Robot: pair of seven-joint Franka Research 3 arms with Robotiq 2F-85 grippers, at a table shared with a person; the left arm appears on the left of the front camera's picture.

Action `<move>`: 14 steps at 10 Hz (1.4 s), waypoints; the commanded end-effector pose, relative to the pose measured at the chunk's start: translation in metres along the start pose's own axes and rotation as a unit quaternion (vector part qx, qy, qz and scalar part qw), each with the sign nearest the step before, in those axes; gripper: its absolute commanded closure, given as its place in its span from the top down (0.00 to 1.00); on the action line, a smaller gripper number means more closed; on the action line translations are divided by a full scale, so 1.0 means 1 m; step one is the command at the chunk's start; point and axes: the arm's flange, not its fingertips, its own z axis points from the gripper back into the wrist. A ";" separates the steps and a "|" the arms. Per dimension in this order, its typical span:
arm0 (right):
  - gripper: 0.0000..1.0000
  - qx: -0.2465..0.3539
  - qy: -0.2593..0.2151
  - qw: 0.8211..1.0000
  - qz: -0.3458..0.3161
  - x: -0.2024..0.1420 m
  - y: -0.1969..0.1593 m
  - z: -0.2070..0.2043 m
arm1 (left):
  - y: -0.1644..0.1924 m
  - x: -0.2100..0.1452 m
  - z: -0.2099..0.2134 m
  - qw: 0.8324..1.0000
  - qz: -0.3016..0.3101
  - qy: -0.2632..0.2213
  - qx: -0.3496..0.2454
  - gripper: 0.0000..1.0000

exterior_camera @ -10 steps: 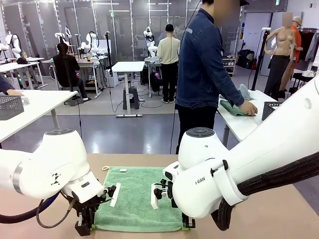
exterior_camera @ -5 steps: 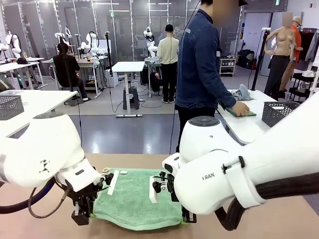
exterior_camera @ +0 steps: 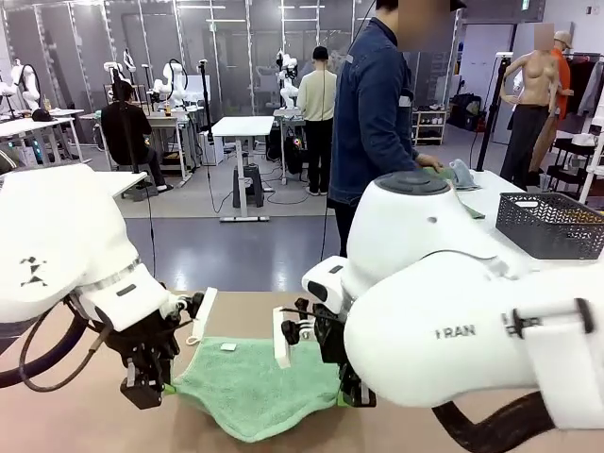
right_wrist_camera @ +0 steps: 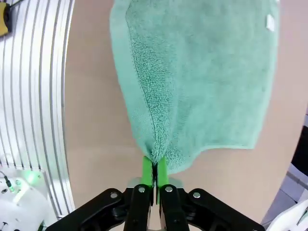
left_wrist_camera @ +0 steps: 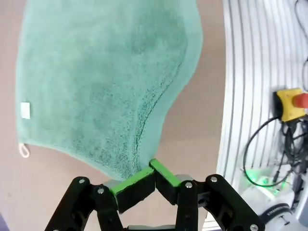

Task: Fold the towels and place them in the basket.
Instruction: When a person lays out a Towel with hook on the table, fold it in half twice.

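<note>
Mint green terry towel (exterior_camera: 255,387), small and rectangular, sags between the two claws in the front view. The left claw (exterior_camera: 143,392) pinches one near corner and the right claw (exterior_camera: 351,396) the other, with the far half lying on the brown tabletop (exterior_camera: 245,307) beyond them. Well past the right claw a dark grey mesh basket (exterior_camera: 552,222) sits on a white side table, near a person in a denim jacket (exterior_camera: 377,113). In the left wrist view the left claw (left_wrist_camera: 151,168) is pressed together on the towel's corner, with the small white loop (left_wrist_camera: 23,150) at the far edge. In the right wrist view the right claw (right_wrist_camera: 154,166) nips a bunched corner. I'd judge the cloth light, soft and floppy, best held by its corners
</note>
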 end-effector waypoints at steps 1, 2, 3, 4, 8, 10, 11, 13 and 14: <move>0.00 0.003 -0.003 1.000 0.006 -0.010 -0.023 -0.002 | -0.003 -0.015 -0.009 1.000 0.008 -0.010 0.006 0.00; 0.00 0.006 0.011 1.000 0.000 -0.010 -0.043 -0.006 | 0.011 -0.012 -0.007 1.000 -0.002 -0.017 0.004 0.00; 0.00 0.017 0.018 1.000 0.005 -0.009 -0.065 -0.013 | 0.029 -0.009 -0.007 1.000 0.000 -0.010 0.004 0.00; 0.00 0.031 0.017 0.999 0.005 -0.007 -0.090 -0.021 | 0.055 -0.004 -0.010 1.000 0.010 -0.002 0.004 0.00; 0.00 0.084 0.008 0.996 -0.017 -0.009 -0.146 -0.045 | 0.126 0.010 -0.020 1.000 0.027 0.012 -0.006 0.00; 0.00 0.104 0.013 0.994 -0.033 -0.013 -0.170 -0.052 | 0.158 0.010 -0.027 0.998 0.058 0.028 -0.018 0.00; 0.00 0.114 0.019 0.993 -0.039 -0.016 -0.183 -0.059 | 0.173 0.011 -0.031 0.997 0.068 0.033 -0.023 0.00; 0.00 0.123 0.034 0.991 -0.049 -0.026 -0.206 -0.076 | 0.202 0.011 -0.040 0.996 0.071 0.045 -0.031 0.00; 0.00 0.134 0.029 0.989 -0.061 -0.033 -0.213 -0.083 | 0.210 0.010 -0.043 0.995 0.075 0.051 -0.032 0.00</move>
